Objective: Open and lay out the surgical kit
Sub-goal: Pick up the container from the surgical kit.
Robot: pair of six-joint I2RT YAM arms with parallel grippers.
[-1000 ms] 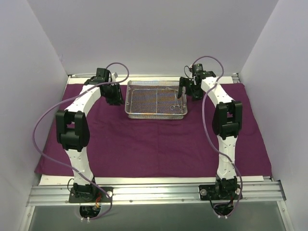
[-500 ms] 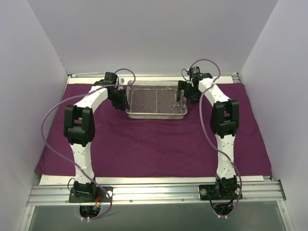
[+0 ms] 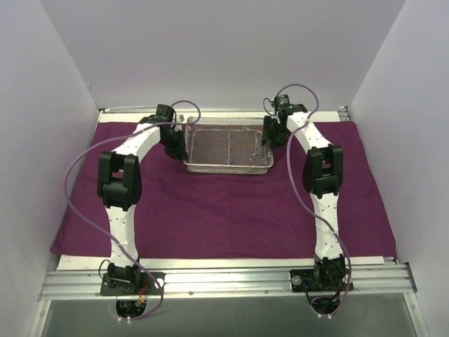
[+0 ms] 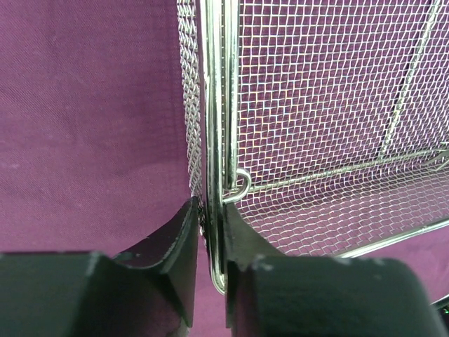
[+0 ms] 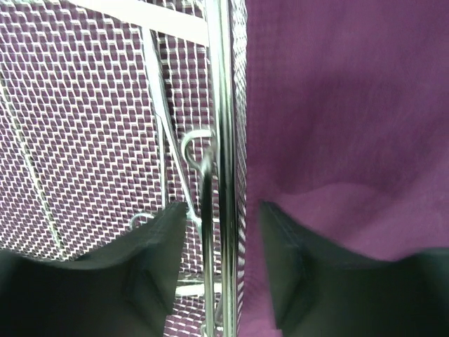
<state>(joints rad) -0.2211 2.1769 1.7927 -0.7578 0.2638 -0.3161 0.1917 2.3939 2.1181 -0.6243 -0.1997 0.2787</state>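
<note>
The dark purple cloth wrap (image 3: 231,210) lies spread flat over the table. On its far half stands the silver wire-mesh tray (image 3: 217,144), with thin scissor-like instruments (image 3: 258,151) inside at its right end. My left gripper (image 3: 179,144) is at the tray's left end. In the left wrist view this gripper (image 4: 208,205) is shut on the tray's rim wire and mesh wall (image 4: 214,140). My right gripper (image 3: 266,137) straddles the right end. In the right wrist view it (image 5: 223,207) stands open, a gap on each side of the rim (image 5: 224,84). The instruments (image 5: 165,119) lie just inside.
White walls close in on the left, right and back. An aluminium rail (image 3: 224,281) with both arm bases runs along the near edge. Purple cables (image 3: 77,168) loop beside each arm. Bare cloth lies in front of the tray (image 3: 224,232).
Both arms came down at the tray's ends. The left jaws closed onto the left rim, and the right jaws narrowed around the right rim. The tray has stayed in place.
</note>
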